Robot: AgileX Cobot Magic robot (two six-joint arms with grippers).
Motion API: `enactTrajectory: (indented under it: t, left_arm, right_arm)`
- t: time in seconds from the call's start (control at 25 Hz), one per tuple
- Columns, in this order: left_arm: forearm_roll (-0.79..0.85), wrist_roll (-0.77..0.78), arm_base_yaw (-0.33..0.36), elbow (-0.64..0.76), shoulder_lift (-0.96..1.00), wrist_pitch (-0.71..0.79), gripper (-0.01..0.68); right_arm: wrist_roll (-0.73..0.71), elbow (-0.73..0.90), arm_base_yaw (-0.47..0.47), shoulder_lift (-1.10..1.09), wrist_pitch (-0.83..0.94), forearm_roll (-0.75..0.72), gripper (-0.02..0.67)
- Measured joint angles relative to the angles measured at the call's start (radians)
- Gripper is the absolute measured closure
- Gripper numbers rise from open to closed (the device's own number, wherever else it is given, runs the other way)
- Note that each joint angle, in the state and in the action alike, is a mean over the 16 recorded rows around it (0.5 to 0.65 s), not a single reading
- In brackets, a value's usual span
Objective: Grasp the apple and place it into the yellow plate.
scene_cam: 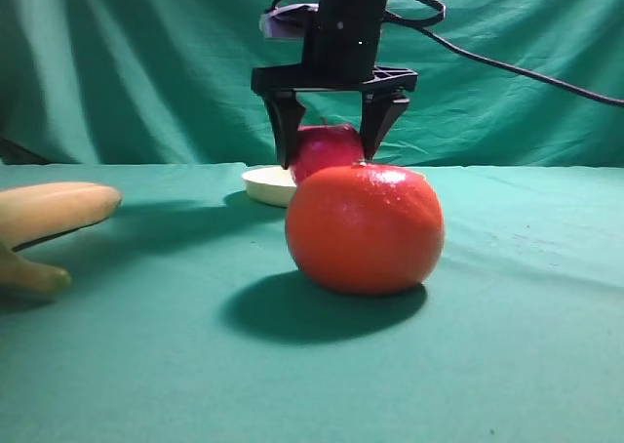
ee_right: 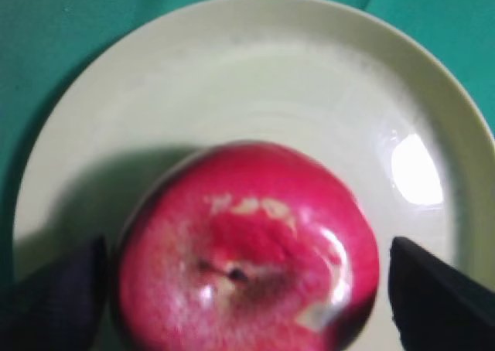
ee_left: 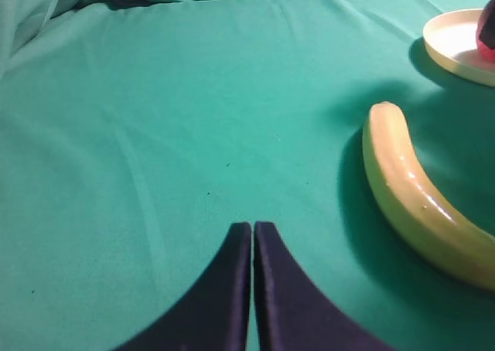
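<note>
The magenta-pink apple sits stem-up in the pale yellow plate at the back of the table. My right gripper hangs straight down over it with one dark finger on each side. The jaws are open, and a thin strip of plate shows between the apple and the right-hand finger. In the left wrist view the plate and a sliver of the apple sit at the top right. My left gripper is shut and empty, low over the cloth.
A large orange-red round fruit stands in front of the plate, hiding its right part. A pale yellow banana lies at the left, between my left gripper and the plate. Green cloth covers the table and backdrop.
</note>
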Motion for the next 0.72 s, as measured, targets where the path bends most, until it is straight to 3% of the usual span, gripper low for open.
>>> enactTrajectory:
  t: [0.16, 0.56, 0.72]
  left_arm:
    - [0.000, 0.000, 0.000, 0.000, 0.000, 0.000, 0.673]
    - [0.000, 0.000, 0.000, 0.000, 0.000, 0.000, 0.673]
    - [0.000, 0.000, 0.000, 0.000, 0.000, 0.000, 0.673]
  right_arm:
    - [0.001, 0.000, 0.000, -0.066, 0.051, -0.006, 0.130]
    - [0.051, 0.069, 0.000, -0.322, 0.178, -0.056, 0.521]
    - [0.092, 0.187, 0.000, -0.463, 0.191, -0.075, 0.623]
